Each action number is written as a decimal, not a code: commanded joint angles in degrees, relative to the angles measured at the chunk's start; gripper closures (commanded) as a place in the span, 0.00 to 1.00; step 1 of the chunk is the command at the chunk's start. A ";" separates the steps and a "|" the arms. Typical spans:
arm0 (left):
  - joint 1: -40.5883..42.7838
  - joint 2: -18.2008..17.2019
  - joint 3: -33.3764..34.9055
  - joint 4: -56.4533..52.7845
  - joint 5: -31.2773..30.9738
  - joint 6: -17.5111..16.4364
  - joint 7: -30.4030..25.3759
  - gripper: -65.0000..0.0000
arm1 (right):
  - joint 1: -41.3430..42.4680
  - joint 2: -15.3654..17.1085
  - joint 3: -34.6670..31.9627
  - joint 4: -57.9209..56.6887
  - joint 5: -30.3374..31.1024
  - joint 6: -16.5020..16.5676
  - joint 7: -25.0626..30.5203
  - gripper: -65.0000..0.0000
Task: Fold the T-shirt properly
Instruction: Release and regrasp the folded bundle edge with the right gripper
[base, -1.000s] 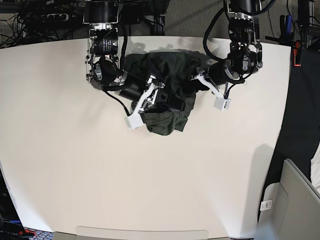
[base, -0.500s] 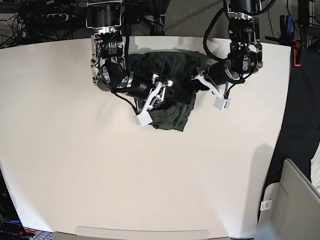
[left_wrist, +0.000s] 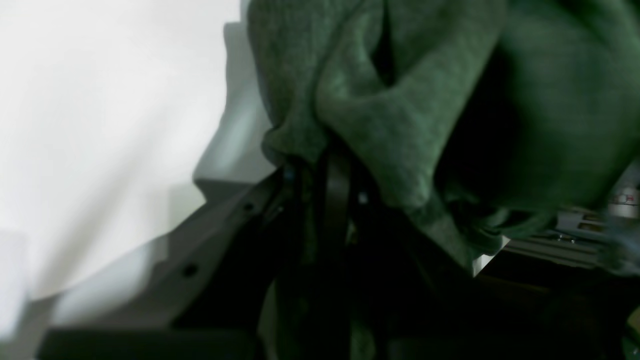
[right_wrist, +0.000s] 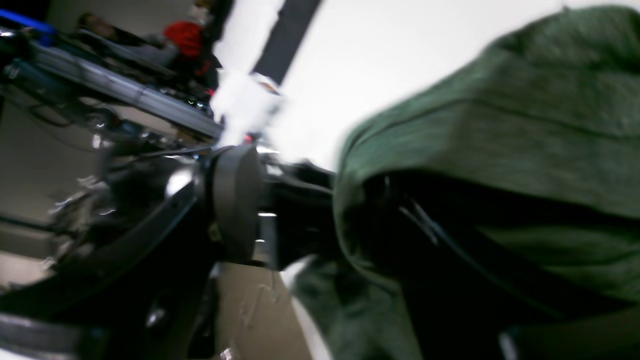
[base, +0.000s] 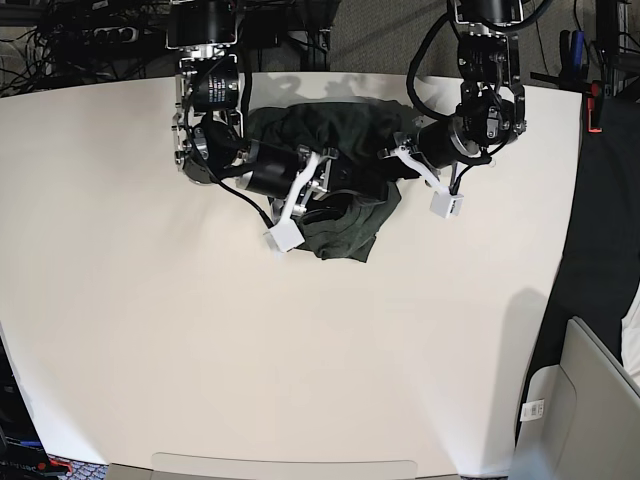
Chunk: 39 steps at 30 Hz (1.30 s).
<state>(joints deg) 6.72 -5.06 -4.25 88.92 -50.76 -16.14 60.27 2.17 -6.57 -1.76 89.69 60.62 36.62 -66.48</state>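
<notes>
The T-shirt (base: 330, 135), dark olive green, lies bunched in a heap near the far edge of the white table (base: 300, 350). My right gripper (base: 325, 200) reaches into the heap's front from the left. In the right wrist view its jaws stand apart, with T-shirt (right_wrist: 500, 115) cloth draped over one dark finger (right_wrist: 475, 260). My left gripper (base: 395, 160) is at the heap's right side. The left wrist view shows it (left_wrist: 325, 195) shut on a gathered fold of the T-shirt (left_wrist: 400, 100), which hangs from its tips.
Cables and dark equipment (base: 100, 35) line the table's far edge. A grey panel (base: 585, 400) stands off the table at the lower right. The table's right edge (base: 565, 240) runs close to the left arm.
My right arm has drawn the shirt's front fold back toward the heap and its jaws have opened. The left arm has barely moved.
</notes>
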 joint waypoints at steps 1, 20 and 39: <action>-0.08 -0.43 -1.24 0.70 0.61 0.19 0.70 1.00 | -0.37 1.43 0.22 2.05 1.93 2.19 0.41 0.52; -0.26 -0.43 -1.95 0.44 0.61 0.45 0.78 0.89 | -6.53 14.17 7.34 11.89 -1.59 3.38 1.99 0.52; -0.35 -0.35 -1.51 0.26 0.61 0.45 0.61 0.89 | -5.91 14.96 4.00 14.88 -14.60 3.38 3.75 0.52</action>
<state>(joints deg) 6.81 -5.13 -5.74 88.73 -50.76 -16.08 60.36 -4.78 8.34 2.26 103.70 44.80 39.46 -64.14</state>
